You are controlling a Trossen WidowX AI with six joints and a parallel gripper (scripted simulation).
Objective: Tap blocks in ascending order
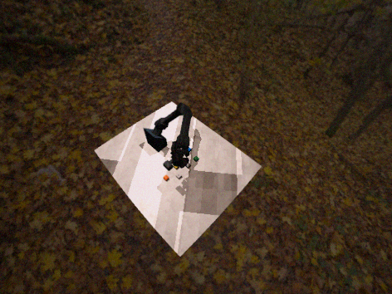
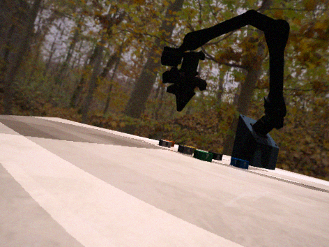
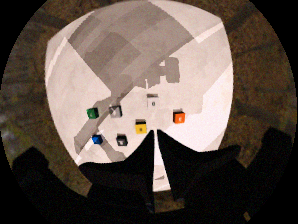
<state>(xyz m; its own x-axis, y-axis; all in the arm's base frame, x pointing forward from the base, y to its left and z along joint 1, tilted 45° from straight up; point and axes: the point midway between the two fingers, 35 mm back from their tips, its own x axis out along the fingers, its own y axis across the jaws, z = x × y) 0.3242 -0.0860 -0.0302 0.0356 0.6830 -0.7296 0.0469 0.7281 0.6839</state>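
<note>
My gripper [image 2: 179, 109] [image 3: 155, 132] is shut and empty, its tips high above the blocks. In the wrist view, the yellow block [image 3: 141, 128] is just left of the tips and the orange block [image 3: 179, 118] [image 1: 166, 178] to their right. A white block [image 3: 153, 102] lies beyond them. A grey block [image 3: 115, 111] and a green block [image 3: 92, 113] [image 1: 196, 159] [image 2: 203, 155] lie further left. A blue block [image 3: 96, 140] [image 2: 239, 162] and a black block [image 3: 122, 140] [image 2: 217, 156] lie nearer at the left. The printed digits are too small to read surely.
The arm's dark base [image 1: 155, 139] [image 2: 256, 146] stands on the pale tabletop [image 1: 145, 187] [image 2: 139, 195]. The arm covers part of the block group in the top view. Shadows and light bands cross the tabletop.
</note>
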